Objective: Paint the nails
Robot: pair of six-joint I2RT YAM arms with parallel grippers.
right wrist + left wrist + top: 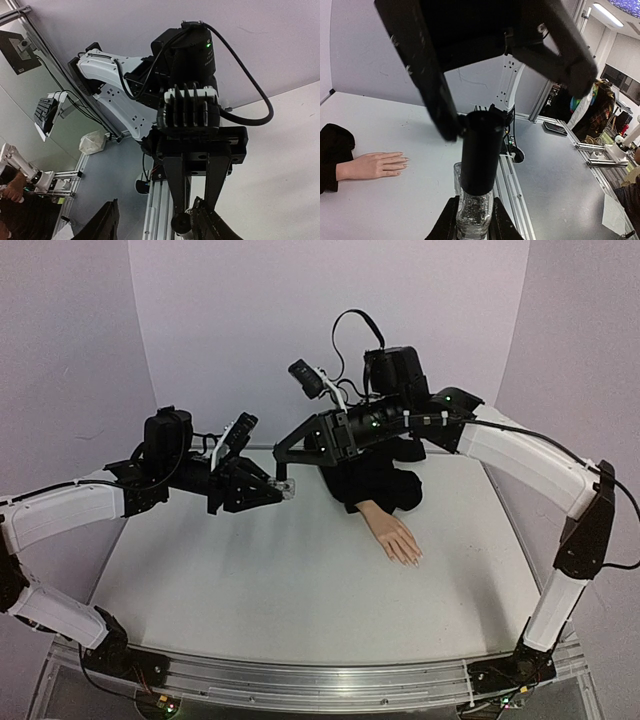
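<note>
A peach mannequin hand (394,533) lies palm down at the table's back right, with pale nails (415,558) on its fingertips and a black sleeve (375,480) behind it. It also shows in the left wrist view (372,165), nails (404,164) pointing right. My left gripper (276,491) is shut on the clear body of a small bottle (474,215) with a dark cap (480,150), held in the air left of the hand. My right gripper (283,468) is open around the cap, and one of its fingers (436,95) touches the cap. The cap also shows in the right wrist view (180,223).
The white table (250,580) has an aluminium rail (330,680) along its near edge. Pale walls (230,330) close off the back and sides. Both arms meet above the table's back left, and the right arm reaches across over the sleeve.
</note>
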